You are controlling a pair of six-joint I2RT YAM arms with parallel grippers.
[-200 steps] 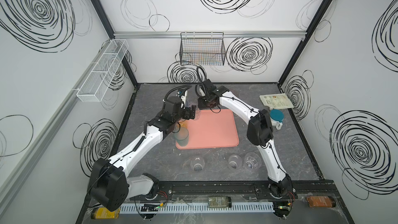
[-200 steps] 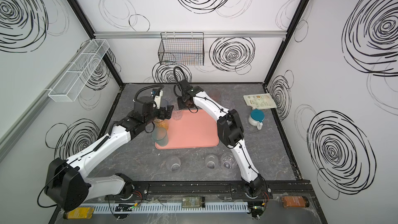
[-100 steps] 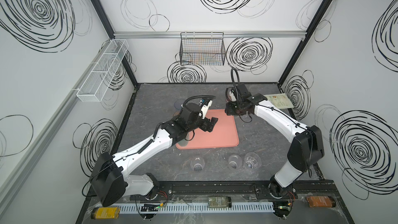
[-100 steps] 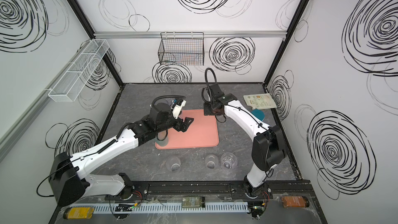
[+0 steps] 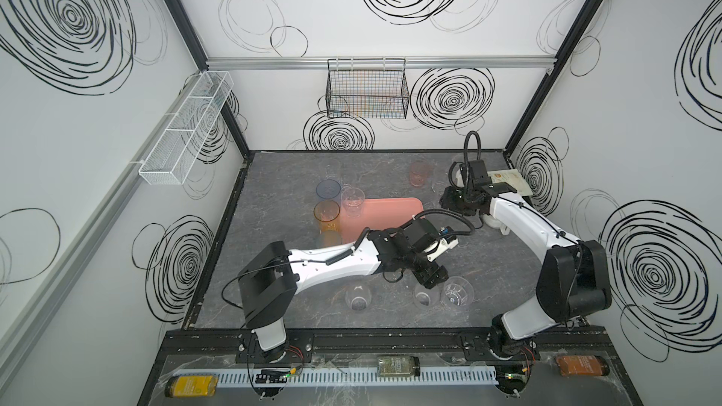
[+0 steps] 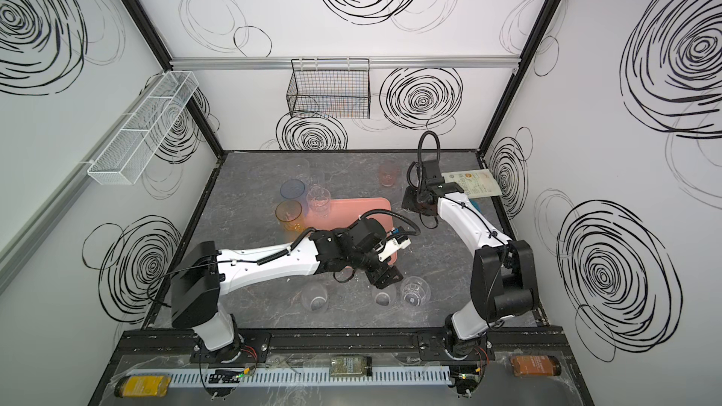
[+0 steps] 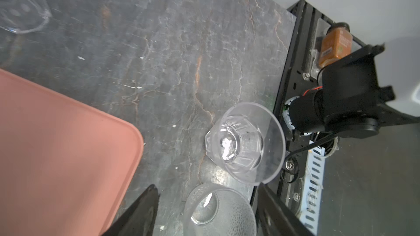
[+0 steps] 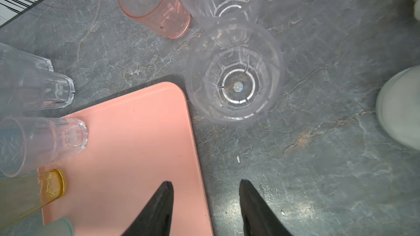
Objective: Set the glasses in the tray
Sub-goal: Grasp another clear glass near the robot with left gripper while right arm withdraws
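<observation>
Several faceted clear glasses point(image 8: 235, 73), smooth pink tray point(image 8: 136, 144)

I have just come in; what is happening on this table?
The robot is loading glasses onto the flat salmon-pink plastic tray. The left gripper, fingers open, straddles a dimpled clear tumbler near the table's front. The right gripper hovers open and empty near a faceted clear tumbler beside the tray. A tall clear tumbler and an amber tumbler stand on the tray.

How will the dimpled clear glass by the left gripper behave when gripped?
The dimpled glass: empty and thin-walled, so probably light. Its rough wall should slip less than a smooth one. Standing close beside the faceted tumbler, it may bump that if pushed.
</observation>
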